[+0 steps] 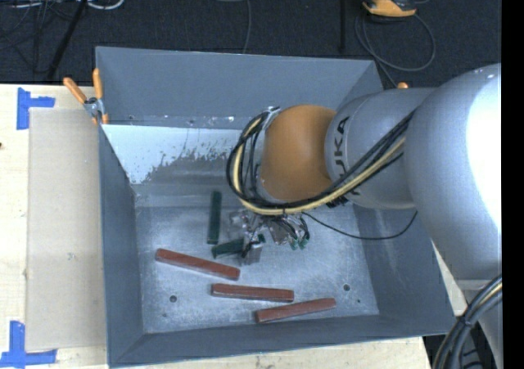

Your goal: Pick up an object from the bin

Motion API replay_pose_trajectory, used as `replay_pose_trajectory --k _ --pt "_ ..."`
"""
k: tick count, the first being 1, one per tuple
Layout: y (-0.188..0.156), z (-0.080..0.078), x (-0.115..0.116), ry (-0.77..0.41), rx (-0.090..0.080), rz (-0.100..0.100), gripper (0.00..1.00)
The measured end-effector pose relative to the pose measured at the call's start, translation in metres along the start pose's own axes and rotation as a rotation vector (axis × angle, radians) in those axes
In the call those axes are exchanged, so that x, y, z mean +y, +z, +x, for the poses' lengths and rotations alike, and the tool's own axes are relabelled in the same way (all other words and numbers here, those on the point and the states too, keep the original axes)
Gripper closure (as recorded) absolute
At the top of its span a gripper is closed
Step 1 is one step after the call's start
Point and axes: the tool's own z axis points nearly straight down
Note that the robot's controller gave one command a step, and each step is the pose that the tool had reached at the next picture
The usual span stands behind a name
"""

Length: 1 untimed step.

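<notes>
Dark-green against the floor of the grey bin (pixel 123 294): noting a short dark-green piece (pixel 231 248) lying right at the tip of the gripper (pixel 250 243) and poking out toward the view's left. Touching it or merely sitting beside it — not resolving that from this angle. Not telling either whether the gripper is spread or pressed together, with the orange wrist cover (pixel 295 155) and its cables crowding over it. Hanging low, close to the floor, near the bin's middle.

Placing a longer dark-green stick (pixel 214 216) just beyond the short piece, up and to the left, with its long axis running up-and-down in the view — roughly square to the short piece. Judging the coming move as turning on that leftward offset: needing to be centred over the short piece and closing across its narrow width, not along its length.

Counting three red-brown sticks (pixel 252 292) lying crosswise nearer the view's bottom edge, apart from the tool, with the uppermost and leftmost coming nearest.
</notes>
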Motion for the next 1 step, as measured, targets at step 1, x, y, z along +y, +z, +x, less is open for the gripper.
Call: replay_pose_trajectory --k 1 --pt "-0.1204 0.0198 0.0571 -0.097 -0.006 -0.001 1.0"
